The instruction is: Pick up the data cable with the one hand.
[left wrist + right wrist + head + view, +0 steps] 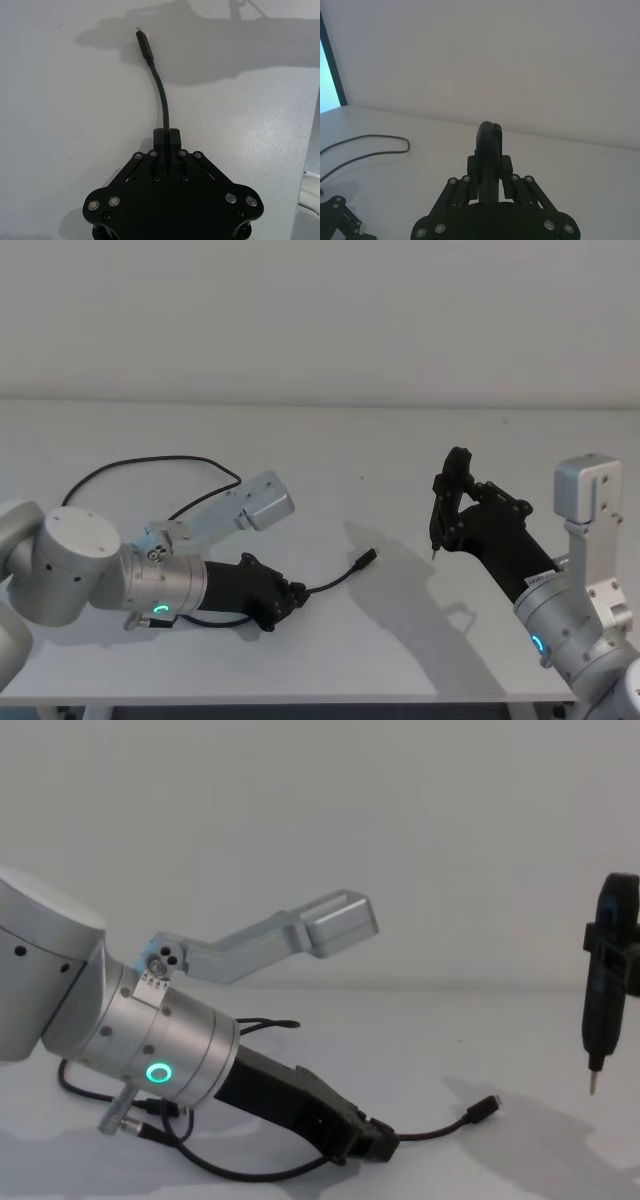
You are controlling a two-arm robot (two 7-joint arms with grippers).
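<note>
The data cable (340, 578) lies on the white table (420, 430), and your left gripper (297, 593) is clamped on it a short way back from the near plug (367, 559). In the left wrist view the fingers (160, 137) are pressed together, with the cable running out between them to that plug. So the grasp looks made. The lift looks not yet done: the gripper sits low against the tabletop, though the chest view shows the free stretch curving upward to the plug. Whether the plug itself touches the table you cannot tell from here.

Behind the gripper, the rest of the cable runs back under the left wrist and swings out in a wide loop toward the far left of the table. Expect that slack to trail and drag as you raise it. It passes close under the arm, so it could snag there.

You have plenty of room above and ahead: the table between the two arms is bare, and the wall stands well back. The table's front edge is near the left arm, so lift upward, not toward yourself.

Your right gripper (452, 498) is well off to the right, raised and closed on a slim pen-shaped tool (437, 535) whose metal tip points down above the table. Keep the cable's plug end away from it.
</note>
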